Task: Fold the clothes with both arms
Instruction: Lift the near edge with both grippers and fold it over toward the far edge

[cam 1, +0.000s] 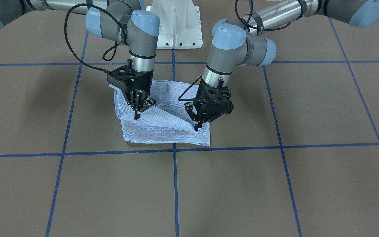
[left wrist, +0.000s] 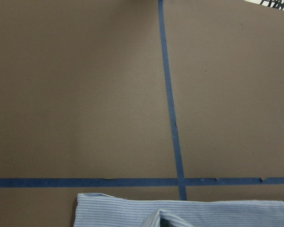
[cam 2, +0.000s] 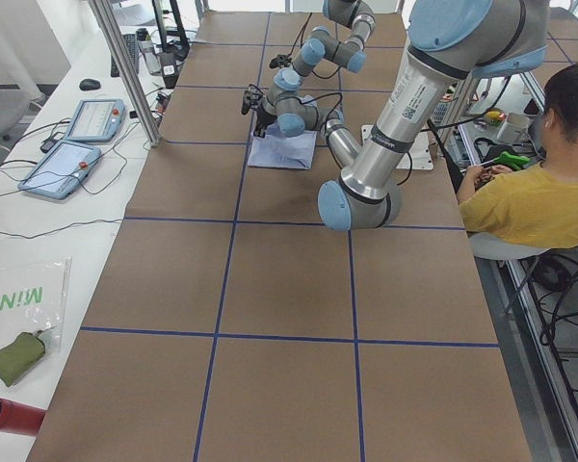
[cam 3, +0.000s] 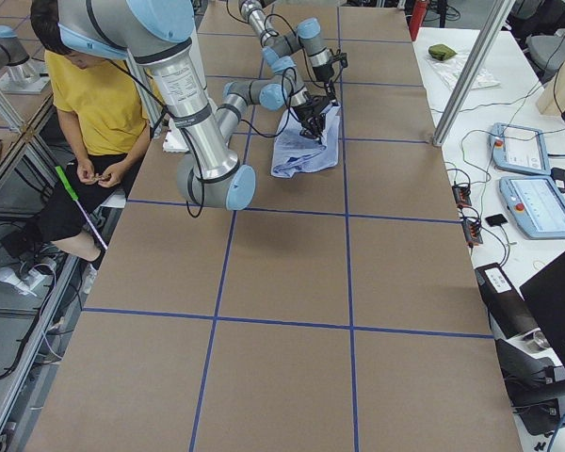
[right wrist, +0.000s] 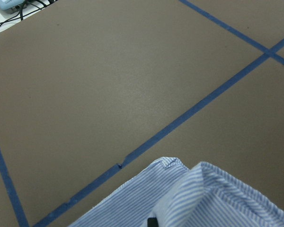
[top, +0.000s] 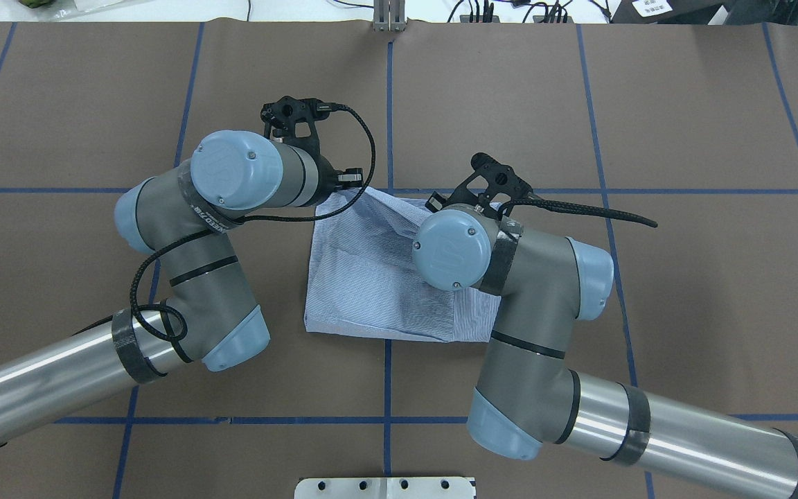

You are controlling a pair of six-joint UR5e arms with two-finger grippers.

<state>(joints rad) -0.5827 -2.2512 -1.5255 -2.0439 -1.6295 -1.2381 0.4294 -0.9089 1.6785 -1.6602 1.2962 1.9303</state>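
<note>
Shirt (right wrist: 203, 198) at bottom of wrist cams; front cam shows L end effector (cam 1: 196, 127), R end effector (cam 1: 139, 113) gripping it.

I see the shirt (cam 1: 163, 131) lying on the table (cam 1: 308, 108) near its middle, just ahead of the robot's base (cam 1: 175, 23). The left gripper (cam 1: 197, 126) is on the shirt's left part and the right gripper (cam 1: 138, 113) on its right part. A person (cam 2: 530, 192) sits off the table's near side, beside the base.

Soft cloth shirt (cam 1: 163, 130) on a matt, paper-covered table (cam 1: 110, 191).
</note>
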